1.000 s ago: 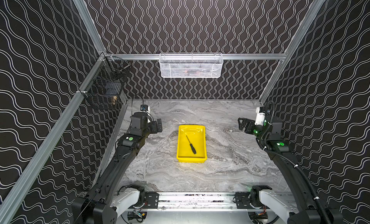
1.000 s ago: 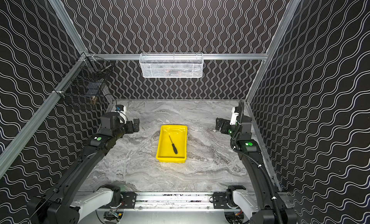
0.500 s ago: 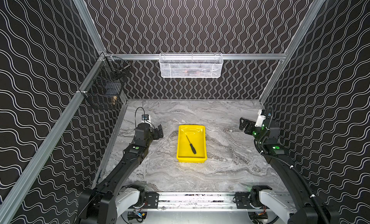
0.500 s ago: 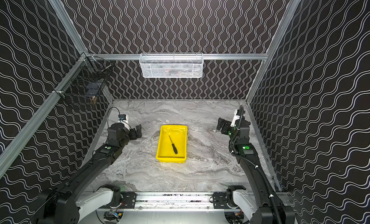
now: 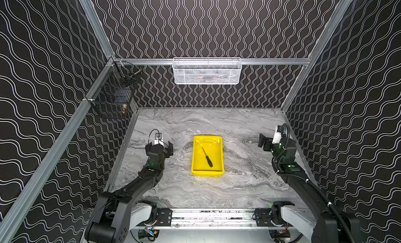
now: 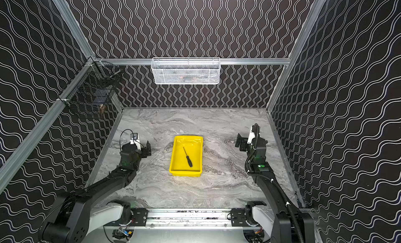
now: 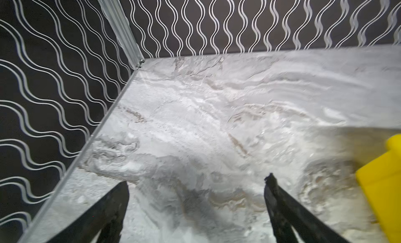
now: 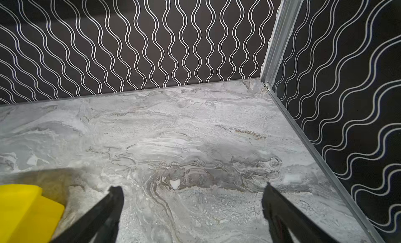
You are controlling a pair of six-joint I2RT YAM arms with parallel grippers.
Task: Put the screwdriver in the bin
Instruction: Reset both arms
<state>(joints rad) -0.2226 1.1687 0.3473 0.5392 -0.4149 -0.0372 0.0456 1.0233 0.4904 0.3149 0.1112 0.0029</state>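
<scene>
The screwdriver point(image 5: 207, 158) point(image 6: 188, 158), black-handled with a thin shaft, lies slantwise inside the yellow bin point(image 5: 207, 173) point(image 6: 185, 173) in the middle of the marble table, touched by nothing. My left gripper point(image 5: 159, 146) point(image 7: 197, 181) hovers left of the bin, open and empty, facing the back wall. On the other side of the bin, near the right wall, my right gripper point(image 5: 263, 142) point(image 8: 192, 186) is open and empty too. Each wrist view catches only a corner of the bin point(image 7: 382, 187) point(image 8: 26, 207).
A white mesh basket point(image 5: 207, 71) hangs on the back wall rail. A black wire basket point(image 5: 115, 96) hangs on the left wall. The patterned side walls stand close beside both arms.
The left arm has drawn back toward the front and lowered, its gripper turning from facing the bin to facing the back wall. The right arm shifted slightly. The screwdriver stayed put.
</scene>
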